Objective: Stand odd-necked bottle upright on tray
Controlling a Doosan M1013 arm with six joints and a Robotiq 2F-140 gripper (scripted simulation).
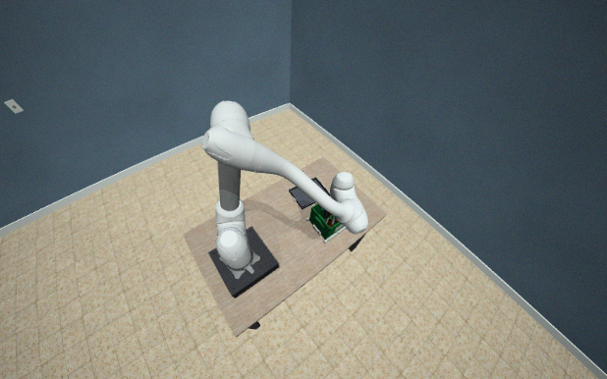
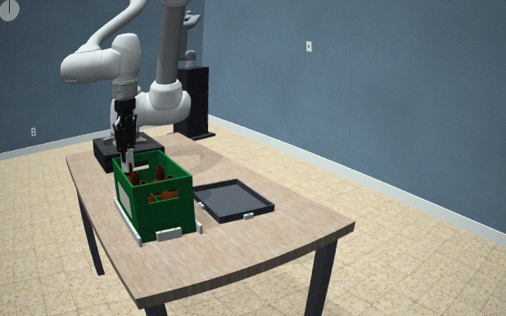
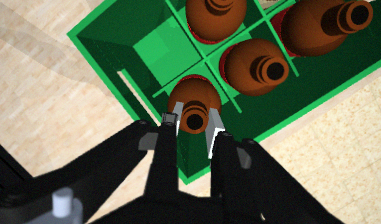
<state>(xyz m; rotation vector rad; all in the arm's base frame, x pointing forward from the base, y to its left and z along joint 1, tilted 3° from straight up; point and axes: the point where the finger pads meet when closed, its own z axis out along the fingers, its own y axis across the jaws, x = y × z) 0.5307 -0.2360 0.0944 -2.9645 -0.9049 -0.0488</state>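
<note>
A green crate (image 2: 154,196) stands on the table and holds several brown bottles. In the wrist view the crate (image 3: 191,60) shows from above, with one empty cell (image 3: 158,47). My gripper (image 3: 194,116) reaches down into the crate's corner and is shut on the neck of a brown bottle (image 3: 194,107) that stands in its cell. Three other bottles (image 3: 256,67) show in the cells beyond. In the exterior view the gripper (image 2: 127,165) hangs straight down at the crate's far left corner. The dark tray (image 2: 232,200) lies flat to the right of the crate, with nothing on it.
The arm's black base (image 2: 128,149) sits behind the crate. White stop blocks (image 2: 169,234) edge the crate and tray. In the top view the arm hides part of the crate (image 1: 326,226).
</note>
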